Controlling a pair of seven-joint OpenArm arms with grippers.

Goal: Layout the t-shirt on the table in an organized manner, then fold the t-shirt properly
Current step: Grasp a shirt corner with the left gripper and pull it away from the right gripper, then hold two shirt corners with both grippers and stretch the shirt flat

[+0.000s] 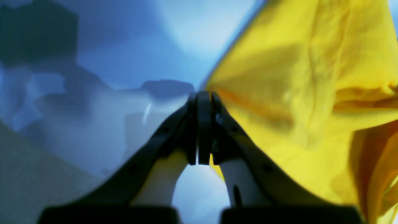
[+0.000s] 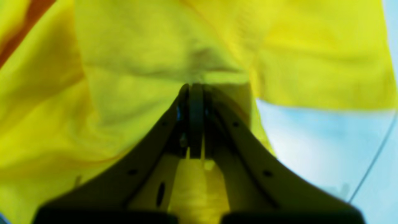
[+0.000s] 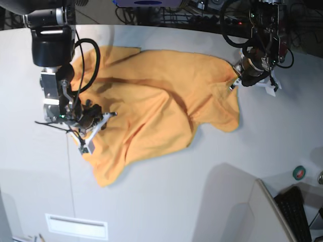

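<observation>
The orange-yellow t-shirt (image 3: 151, 106) lies rumpled and partly spread on the white table (image 3: 202, 191), with no print showing. My right gripper (image 3: 96, 128) sits at the shirt's left edge, on the left of the base view. In its wrist view the right gripper (image 2: 194, 85) is shut on a fold of the t-shirt (image 2: 124, 62), with cloth showing between the fingers. My left gripper (image 3: 233, 84) is at the shirt's far right corner. Its wrist view shows the left gripper (image 1: 203, 93) shut on the edge of the t-shirt (image 1: 295, 93).
A thin dark seam (image 3: 69, 171) runs down the table on the left. A green tape roll (image 3: 300, 172) lies at the right edge. A keyboard (image 3: 292, 212) and a grey panel (image 3: 242, 212) are at the bottom right. Cables (image 3: 202, 15) line the back.
</observation>
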